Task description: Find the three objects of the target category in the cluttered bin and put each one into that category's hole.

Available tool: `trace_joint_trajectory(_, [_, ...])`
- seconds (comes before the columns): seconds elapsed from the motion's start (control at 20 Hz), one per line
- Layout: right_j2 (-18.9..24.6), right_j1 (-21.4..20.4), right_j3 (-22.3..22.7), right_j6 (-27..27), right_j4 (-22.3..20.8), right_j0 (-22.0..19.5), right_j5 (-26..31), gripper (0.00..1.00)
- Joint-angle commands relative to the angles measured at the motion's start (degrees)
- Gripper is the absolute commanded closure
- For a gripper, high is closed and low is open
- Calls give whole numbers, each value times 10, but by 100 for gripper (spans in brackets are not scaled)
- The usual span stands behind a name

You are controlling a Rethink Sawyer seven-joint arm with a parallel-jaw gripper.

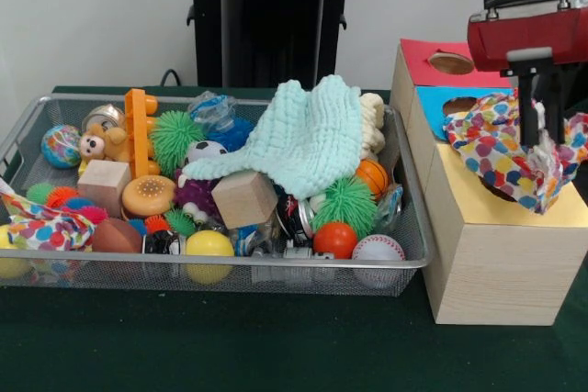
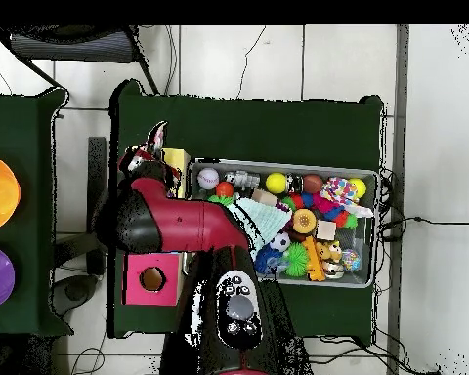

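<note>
Where the tool (image 1: 540, 135) grips the patterned cloth (image 1: 503, 146), cloth hides the yellow hole.

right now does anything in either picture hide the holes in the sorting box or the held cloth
Front view: the multicoloured polka-dot cloth hanging from the red gripper covers the hole in the yellow-topped wooden box. Overhead view: the red and black arm hides most of the box, leaving only the red section's hole clear.

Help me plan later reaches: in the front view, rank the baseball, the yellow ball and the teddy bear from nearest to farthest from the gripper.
1. Baseball, the bin's right end, nearest the gripper.
2. Yellow ball, front middle.
3. Teddy bear, far left.
</note>
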Motion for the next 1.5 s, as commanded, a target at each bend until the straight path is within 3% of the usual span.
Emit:
trace_joint_trajectory(0.05, [-15,34,4,39,-28,4,1,0])
trace_joint_trajectory(0.25, [-33,35,-3,38,-25,16,3,0])
trace_joint_trajectory(0.75, [-24,12,7,42,-14,13,36,0])
trace_joint_trajectory(1.15, [-11,-50,-4,19,-5,2,133,0])
trace_joint_trajectory(1.5, [-7,-59,16,24,-12,-8,134,0])
